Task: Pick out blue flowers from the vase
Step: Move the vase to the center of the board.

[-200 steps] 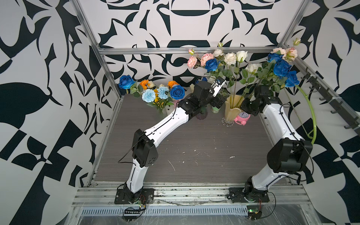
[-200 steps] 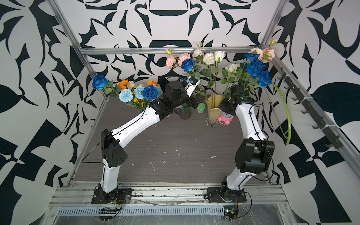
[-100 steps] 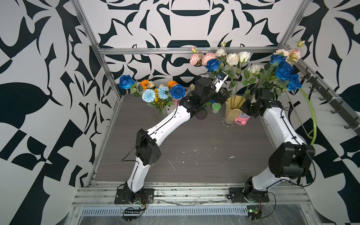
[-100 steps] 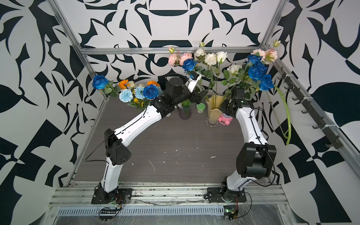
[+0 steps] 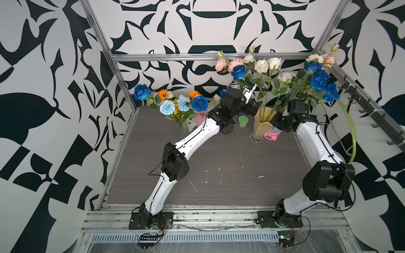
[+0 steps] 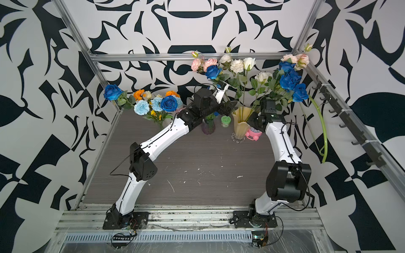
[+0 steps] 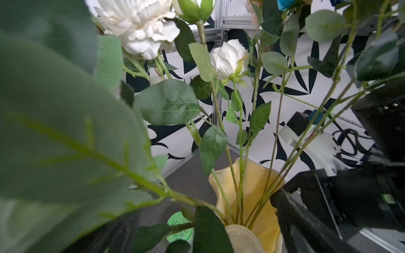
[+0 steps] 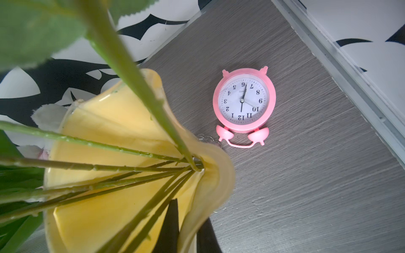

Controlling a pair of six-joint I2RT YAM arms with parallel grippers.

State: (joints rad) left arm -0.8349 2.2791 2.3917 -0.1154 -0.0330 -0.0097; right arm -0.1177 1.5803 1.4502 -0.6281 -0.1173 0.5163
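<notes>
The yellow vase stands at the back right and holds white, pink and blue flowers. One blue rose rises at its left, and a cluster of blue roses leans right. My right gripper is shut on the vase's rim, one finger inside and one outside. My left gripper is open beside the stems above the vase's left side, with a leafy stem between its fingers.
A clear glass vase at the back left carries blue roses, pale-blue carnations and orange flowers. Close to the yellow vase sit a pink alarm clock, a green round pot and a small purple vase.
My left gripper has moved right, closer to the yellow vase's stems, still open. The right gripper has kept its hold on the rim.
</notes>
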